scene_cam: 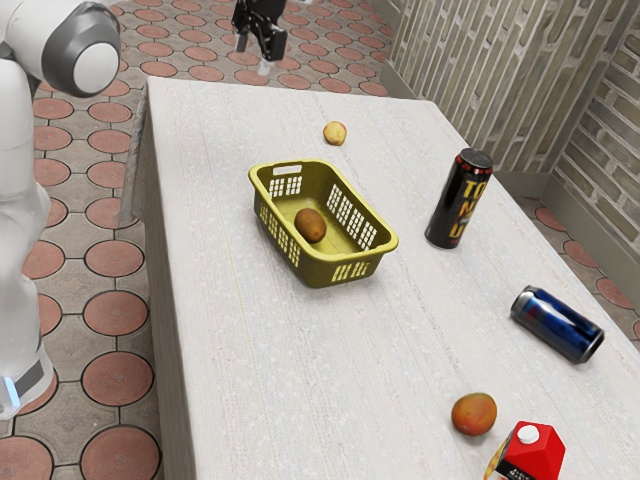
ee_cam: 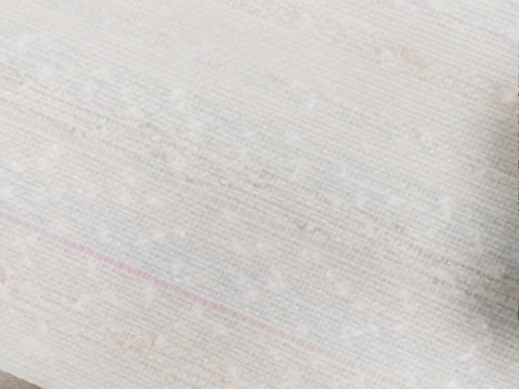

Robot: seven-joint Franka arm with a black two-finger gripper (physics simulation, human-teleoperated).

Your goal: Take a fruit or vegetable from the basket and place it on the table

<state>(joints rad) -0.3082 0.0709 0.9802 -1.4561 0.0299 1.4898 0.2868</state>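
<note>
In the exterior view my gripper hangs at the top, above and beyond the table's far edge as seen there, with its two pale fingertips apart and nothing between them. The olive-yellow basket stands upright on the table, some way from the gripper. One brown oval fruit lies inside it on the basket floor. Pale, woven-looking tabletop with a thin pink line lies under my hand in the wrist view.
A small yellow-red fruit lies beyond the basket. Toward the exterior view's right are an upright black can and a blue can on its side. An orange-red fruit sits by a red carton nearer the camera.
</note>
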